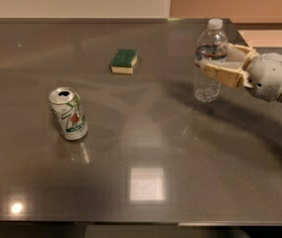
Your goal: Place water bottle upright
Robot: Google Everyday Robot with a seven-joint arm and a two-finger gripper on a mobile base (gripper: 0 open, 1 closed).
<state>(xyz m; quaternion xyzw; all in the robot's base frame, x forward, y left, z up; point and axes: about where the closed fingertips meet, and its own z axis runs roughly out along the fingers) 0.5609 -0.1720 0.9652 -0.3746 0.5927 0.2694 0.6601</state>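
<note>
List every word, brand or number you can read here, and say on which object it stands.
Soda can: green "7", other print too blurred to read.
Water bottle: label band, too blurred to read.
Sponge: none.
Tool, at right, holding the bottle: no text.
</note>
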